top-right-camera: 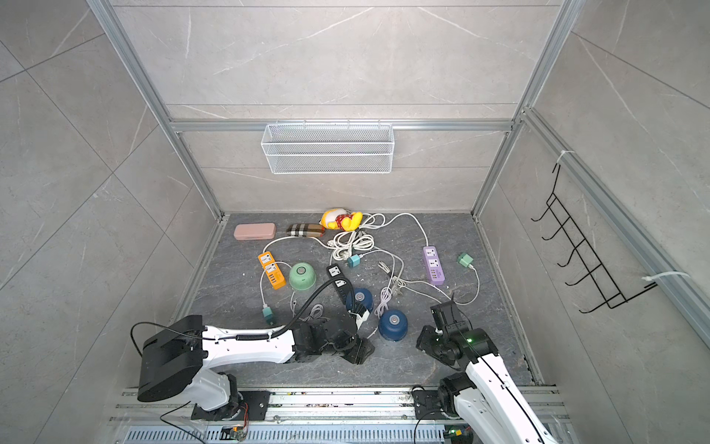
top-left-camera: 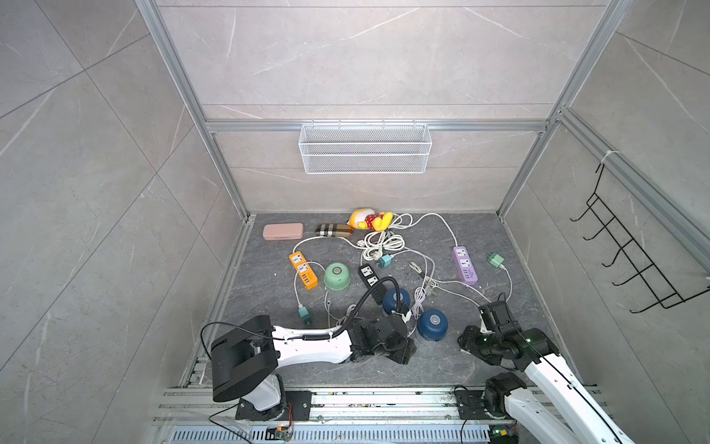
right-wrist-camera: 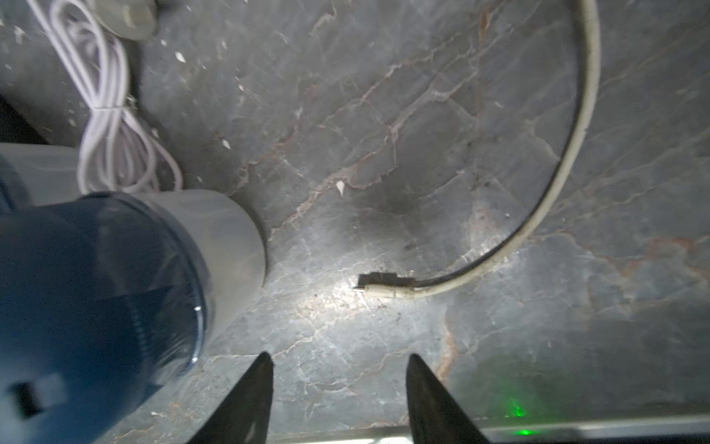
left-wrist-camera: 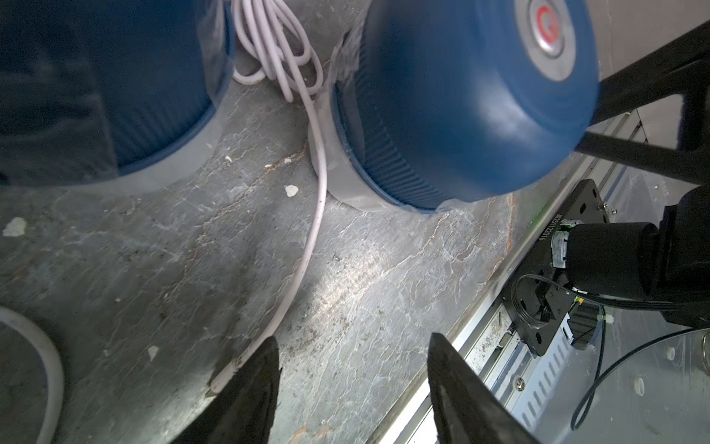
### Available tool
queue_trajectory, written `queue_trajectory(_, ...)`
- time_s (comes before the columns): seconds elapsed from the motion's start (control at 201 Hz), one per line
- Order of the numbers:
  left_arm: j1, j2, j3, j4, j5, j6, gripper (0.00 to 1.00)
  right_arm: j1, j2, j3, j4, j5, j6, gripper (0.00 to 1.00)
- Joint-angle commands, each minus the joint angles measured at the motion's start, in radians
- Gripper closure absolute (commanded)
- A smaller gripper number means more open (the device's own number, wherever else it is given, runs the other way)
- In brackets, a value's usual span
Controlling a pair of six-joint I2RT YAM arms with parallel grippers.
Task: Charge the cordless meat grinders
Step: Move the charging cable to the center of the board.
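No grinder seems plugged in yet: my left claw (left-wrist-camera: 351, 369) and right claw (right-wrist-camera: 340, 384) gape empty beside the front blue grinder (top-left-camera: 432, 325) near the front edge of the bench (top-left-camera: 434, 367), a loose plug (right-wrist-camera: 384, 288) lying ahead.

**Bright plastics on grey stone**

Mint green grinder (top-left-camera: 337, 276) there, then a dark blue grinder (top-left-camera: 395, 300) and a second dark blue grinder (top-left-camera: 432, 325), all silver-buttoned. Orange power strip (top-left-camera: 303, 270), black power strip (top-left-camera: 369, 275), purple power strip (top-left-camera: 465, 265). Pink case (top-left-camera: 283, 231), tan plaid pouch (top-left-camera: 333, 230), yellow toy (top-left-camera: 370, 220) spotted red and white. White cables (top-left-camera: 382, 242), white mesh basket (top-left-camera: 365, 169), dark grey floor (top-left-camera: 269, 307) with pale veins.
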Motion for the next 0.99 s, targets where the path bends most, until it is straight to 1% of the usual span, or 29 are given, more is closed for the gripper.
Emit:
queue_trajectory(0.0, 0.004, 0.026, 0.021, 0.043, 0.003, 0.051, 0.38, 0.011, 0.042, -0.038, 0.066, 0.007, 0.035, 0.46)
queue_trajectory(0.129, 0.003, 0.093, 0.077, -0.014, -0.020, 0.095, 0.38, 0.040, 0.099, -0.031, 0.107, 0.005, 0.038, 0.39)
queue_trajectory(0.219, 0.006, 0.139, 0.095, -0.044, -0.078, 0.087, 0.45, 0.068, 0.121, -0.015, 0.117, 0.016, 0.041, 0.36)
queue_trajectory(0.368, 0.055, 0.176, 0.082, -0.032, -0.124, 0.046, 0.54, 0.094, 0.144, 0.005, 0.128, 0.029, 0.049, 0.35)
queue_trajectory(0.448, 0.088, 0.185, 0.075, -0.012, -0.128, 0.036, 0.56, 0.104, 0.155, 0.011, 0.135, 0.030, 0.053, 0.35)
queue_trajectory(0.538, 0.118, 0.201, 0.094, -0.015, -0.132, 0.053, 0.57, 0.115, 0.162, 0.021, 0.140, 0.031, 0.058, 0.35)
queue_trajectory(0.652, 0.160, 0.228, 0.111, -0.005, -0.127, 0.073, 0.73, 0.127, 0.162, 0.041, 0.136, 0.038, 0.060, 0.36)
queue_trajectory(0.732, 0.209, 0.260, 0.123, 0.002, -0.099, 0.074, 0.80, 0.133, 0.161, 0.055, 0.132, 0.041, 0.059, 0.37)
queue_trajectory(0.837, 0.260, 0.287, 0.131, 0.011, -0.087, 0.080, 0.83, 0.142, 0.159, 0.066, 0.125, 0.041, 0.052, 0.35)
queue_trajectory(0.986, 0.299, 0.298, 0.155, 0.001, -0.084, 0.108, 0.82, 0.148, 0.134, 0.080, 0.088, 0.058, 0.044, 0.29)
